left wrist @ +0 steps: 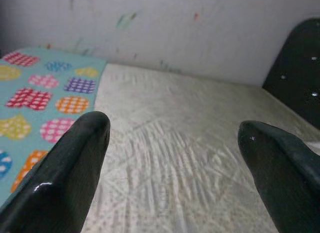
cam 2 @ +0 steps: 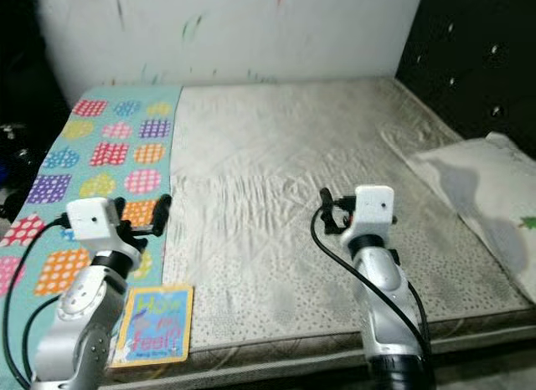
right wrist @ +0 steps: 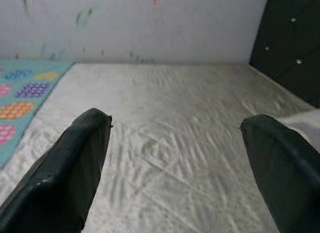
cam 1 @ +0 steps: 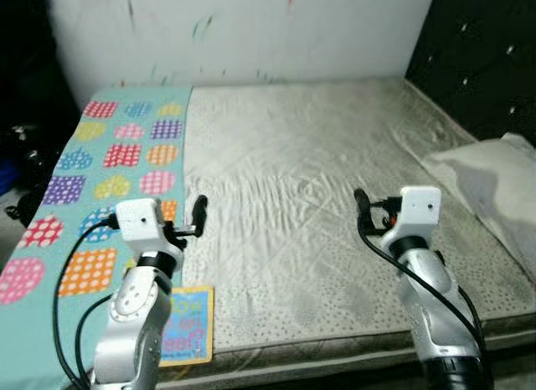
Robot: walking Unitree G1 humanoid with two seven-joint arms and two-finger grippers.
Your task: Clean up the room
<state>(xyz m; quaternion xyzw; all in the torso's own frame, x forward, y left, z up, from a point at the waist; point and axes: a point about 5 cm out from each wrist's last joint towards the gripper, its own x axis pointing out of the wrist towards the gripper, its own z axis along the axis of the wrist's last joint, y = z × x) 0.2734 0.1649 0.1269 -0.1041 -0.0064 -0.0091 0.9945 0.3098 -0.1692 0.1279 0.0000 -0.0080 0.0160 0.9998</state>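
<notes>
A bare grey mattress (cam 1: 318,206) takes up most of the scene, its fabric wrinkled through the middle, running from the near edge to the scribbled white wall (cam 1: 251,30) at the far side. Along its left side lies a teal blanket (cam 1: 109,156) printed with dotted hearts and squares, and at the right, beside the dark tufted headboard (cam 1: 477,64), a white pillow (cam 2: 486,189) lies askew over the mattress edge. The smallest loose item is a children's book (cam 2: 155,323), flat at the near left corner, partly on the blanket and just beside the left arm. Both arms are raised over the near half of the bed: the left end effector (left wrist: 175,158) has its 2 fingers spread wide with nothing between them, and the right end effector (right wrist: 175,163) is likewise spread and empty. Judging from this, the book looks the likeliest thing to tidy, and it is a risky pick: thin and flat on soft fabric, it could slide away, or the fingers could snag the blanket and drag it along.
</notes>
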